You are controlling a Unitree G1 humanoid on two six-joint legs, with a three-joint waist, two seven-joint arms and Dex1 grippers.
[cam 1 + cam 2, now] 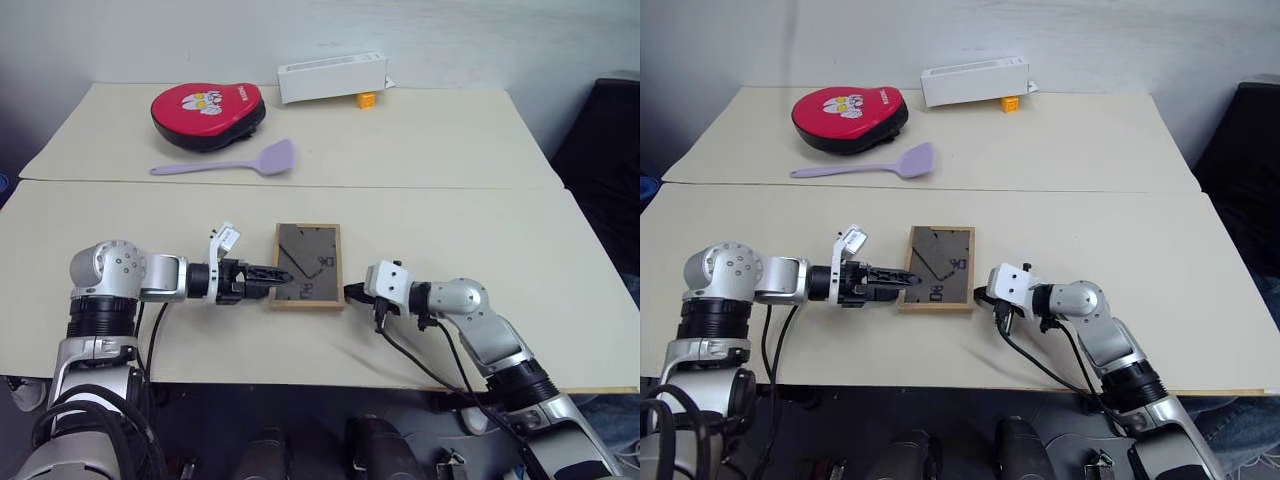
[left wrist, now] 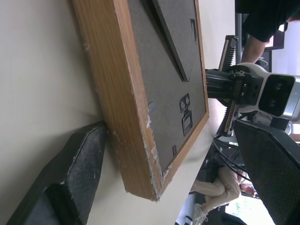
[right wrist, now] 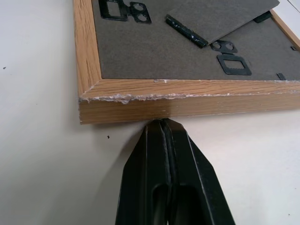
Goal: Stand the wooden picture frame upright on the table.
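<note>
Both pincers flank the face-down wooden picture frame [image 1: 307, 266]: left [image 1: 272, 278] spread wide, right [image 3: 162, 125] closed empty.

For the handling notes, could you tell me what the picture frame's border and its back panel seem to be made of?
The wooden picture frame has a border that looks like light, unpainted wood: grain lines run along it, and its top edge is chipped pale. The back panel appears to be matte grey-brown fibreboard or stiff card, dull and slightly fuzzy, with small black clips, probably metal.
</note>
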